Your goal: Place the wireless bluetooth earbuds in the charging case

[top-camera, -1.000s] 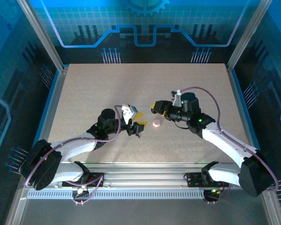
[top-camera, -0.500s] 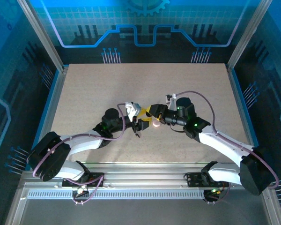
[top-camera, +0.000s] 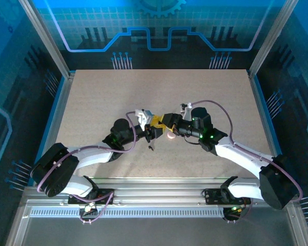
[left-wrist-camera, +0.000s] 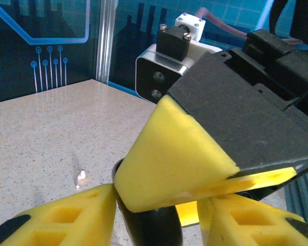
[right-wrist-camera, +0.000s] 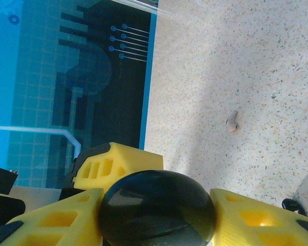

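While poised tip to tip above the middle of the surface (top-camera: 118, 92), read from the top camera as one knot of yellow and black. On the right gripper (top-camera: 168, 125): jaws closed on the black charging case (right-wrist-camera: 156, 207), a glossy rounded shell pinched from both sides in the right wrist view and lifted clear of the surface. Probably held up like this to offer a steady target instead of something sliding about on the speckled top. On the left gripper (top-camera: 154, 132): jaws part-way apart, bracketing a dark rounded body in the left wrist view, with one of the right gripper's yellow fingers (left-wrist-camera: 169, 164) wedged across in front. Cannot tell whether pressing on that body or merely flanking it; looks like a second hold meant to brace the case or work its lid open. Beyond the held case, lying loose on the surface: one pale pink earbud (right-wrist-camera: 232, 122), apart from both grippers and not yet picked up. Just beneath the right gripper, flat on the surface: a pink disc (top-camera: 170, 136), perhaps another case left aside. Judged stage: early, with insertion not yet begun. Worth watching: two sets of jaws crowding one small slick shell, easy to squirt sideways.
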